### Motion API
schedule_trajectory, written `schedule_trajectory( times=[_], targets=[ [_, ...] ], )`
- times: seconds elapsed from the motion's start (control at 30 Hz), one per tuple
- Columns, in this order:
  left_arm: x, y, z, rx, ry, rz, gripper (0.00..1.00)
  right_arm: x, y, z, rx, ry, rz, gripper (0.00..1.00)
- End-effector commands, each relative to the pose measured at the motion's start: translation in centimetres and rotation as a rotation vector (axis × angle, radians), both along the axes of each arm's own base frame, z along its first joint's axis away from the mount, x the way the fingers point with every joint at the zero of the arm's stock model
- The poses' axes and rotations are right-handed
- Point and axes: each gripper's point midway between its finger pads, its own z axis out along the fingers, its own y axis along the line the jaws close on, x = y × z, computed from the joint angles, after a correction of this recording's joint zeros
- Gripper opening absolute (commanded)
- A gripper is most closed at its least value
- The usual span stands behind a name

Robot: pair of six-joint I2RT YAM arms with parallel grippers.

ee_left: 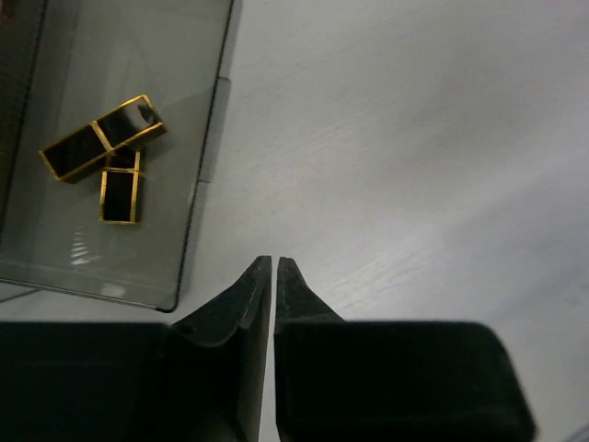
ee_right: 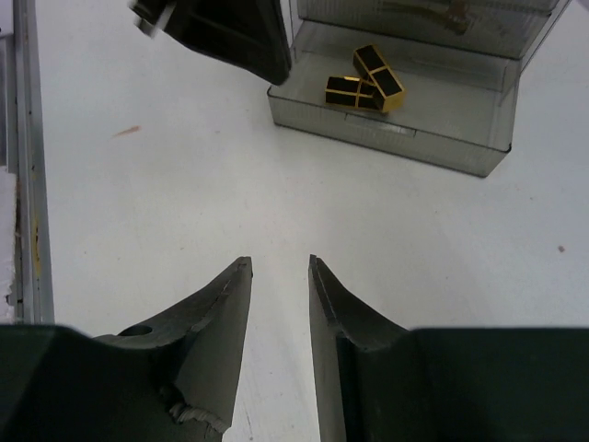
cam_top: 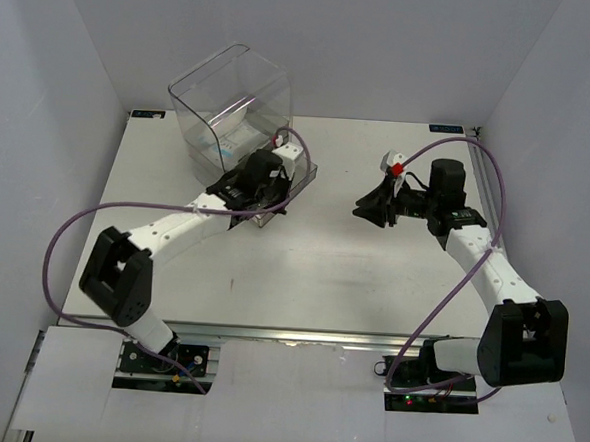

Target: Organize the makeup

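Lying in the clear drawer [ee_left: 101, 267] at the table's [ee_right: 138, 203] far left, 2 gold-black cases [ee_left: 103, 157] touch. The left gripper [ee_left: 276, 261] hangs beside it, fingers pressed nearly together, empty; the right gripper [ee_right: 279, 262] stands slightly open, empty.

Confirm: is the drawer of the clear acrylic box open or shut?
Open. The clear pull-out drawer sticks out in front of the clear acrylic box, and the gold-black rectangular cases lie uncovered in it.

A clear acrylic drawer box [cam_top: 233, 87] is standing far left on the white table [cam_top: 352, 275], its lowest drawer [ee_right: 396, 138] sitting pulled out; white walls [cam_top: 336, 43] are enclosing three sides.
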Motion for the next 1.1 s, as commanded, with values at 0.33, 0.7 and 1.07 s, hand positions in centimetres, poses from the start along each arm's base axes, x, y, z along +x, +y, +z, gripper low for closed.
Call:
schedule_trajectory(
  times=[0.33,0.7,1.07],
  targets=[
    [7.8,5.2,-4.6,0.652,-0.086,0.122,0.1,-1.1,-0.3,2.8,0.104,-0.074,0.059,0.38],
    [9.4,3.9,-7.8,0.694,-0.067,0.055,0.1,-0.8,-0.8,2.6,0.105,-0.065,0.045,0.39],
    [11.1,4.1,-8.1,0.716,-0.091,0.088,0.33,-0.9,-1.0,2.6,0.111,-0.064,0.05,0.39]
  ],
)
